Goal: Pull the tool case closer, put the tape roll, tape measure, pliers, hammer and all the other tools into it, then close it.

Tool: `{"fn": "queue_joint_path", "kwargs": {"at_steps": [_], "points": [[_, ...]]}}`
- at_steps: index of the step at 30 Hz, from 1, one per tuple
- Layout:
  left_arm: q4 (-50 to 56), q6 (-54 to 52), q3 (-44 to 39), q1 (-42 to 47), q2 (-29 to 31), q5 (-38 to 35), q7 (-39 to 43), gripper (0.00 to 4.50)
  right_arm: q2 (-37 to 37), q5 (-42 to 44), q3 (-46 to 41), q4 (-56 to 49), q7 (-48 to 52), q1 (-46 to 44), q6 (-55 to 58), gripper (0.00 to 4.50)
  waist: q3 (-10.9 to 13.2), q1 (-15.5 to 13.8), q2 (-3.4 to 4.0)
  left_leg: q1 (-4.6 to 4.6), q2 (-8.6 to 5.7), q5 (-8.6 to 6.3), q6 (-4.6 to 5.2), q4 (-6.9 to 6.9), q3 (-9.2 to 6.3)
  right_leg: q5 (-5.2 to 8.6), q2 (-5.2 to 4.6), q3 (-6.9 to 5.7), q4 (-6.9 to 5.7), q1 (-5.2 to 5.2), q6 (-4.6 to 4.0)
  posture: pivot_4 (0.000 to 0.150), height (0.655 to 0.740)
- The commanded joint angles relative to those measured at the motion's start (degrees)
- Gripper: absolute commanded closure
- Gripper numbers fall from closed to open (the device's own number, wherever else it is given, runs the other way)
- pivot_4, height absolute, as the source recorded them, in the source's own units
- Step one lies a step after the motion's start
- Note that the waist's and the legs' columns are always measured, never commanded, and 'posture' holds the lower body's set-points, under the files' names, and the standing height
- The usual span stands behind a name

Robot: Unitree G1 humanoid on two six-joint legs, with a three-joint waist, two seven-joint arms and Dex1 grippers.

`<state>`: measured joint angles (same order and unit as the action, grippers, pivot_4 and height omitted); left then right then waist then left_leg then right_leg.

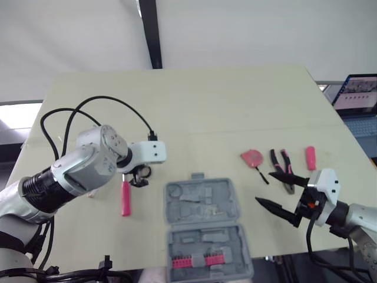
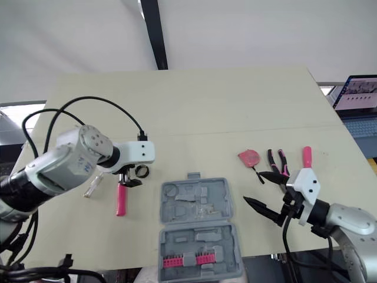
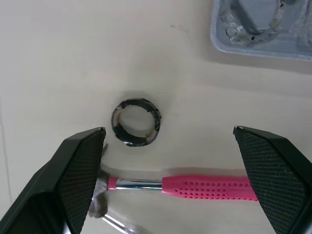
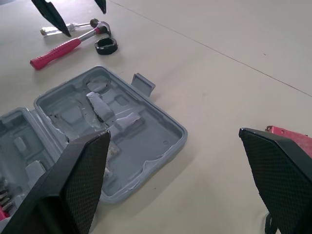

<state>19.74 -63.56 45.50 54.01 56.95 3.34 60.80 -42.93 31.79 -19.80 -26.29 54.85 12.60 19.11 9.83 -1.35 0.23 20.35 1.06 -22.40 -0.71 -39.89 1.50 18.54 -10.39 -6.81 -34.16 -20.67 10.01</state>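
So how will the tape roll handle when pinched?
Tape roll lies flat, so it probably slides rather than rolls. Thin hollow ring: likely light, may flex under the left pincer. Hammer beside it could get bumped.

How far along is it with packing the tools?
Early on. The tool case lies open at the near edge of the table, seemingly pulled in already. The open left gripper hovers over the tape roll and hammer; the right gripper is open near the pliers. The tape measure and a pink-handled tool also lie outside. Closing remains.
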Motion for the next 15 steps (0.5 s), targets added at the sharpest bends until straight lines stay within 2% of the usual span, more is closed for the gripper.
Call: {"fn": "queue_joint_path", "kwargs": {"at_steps": [1, 15], "points": [[0.5, -1.8, -0.3, 2.0, -0.2, 1.8, 0.8, 0.00, -1.1, 1.4, -2.5, -1.3, 0.8, 0.6, -0.1, 0.05, 0.0, -0.1, -0.05, 0.02, 0.00, 0.00, 0.00, -0.03, 0.00, 0.00, 0.00, 0.00, 0.00, 0.00, 0.00, 0.150, 0.7400], [-4.3, 0.3, 2.6, -0.3, -5.4, 6.9, -1.5, 0.00, -2.5, 2.3, -4.2, -2.7, 0.2, 2.5, 1.3, 0.05, 0.1, -0.9, -0.10, 0.02, -0.01, 0.00, 0.01, -0.15, -0.05, -0.01, -0.01, -0.02, -0.03, 0.07, 0.02, 0.150, 0.7400]]}}
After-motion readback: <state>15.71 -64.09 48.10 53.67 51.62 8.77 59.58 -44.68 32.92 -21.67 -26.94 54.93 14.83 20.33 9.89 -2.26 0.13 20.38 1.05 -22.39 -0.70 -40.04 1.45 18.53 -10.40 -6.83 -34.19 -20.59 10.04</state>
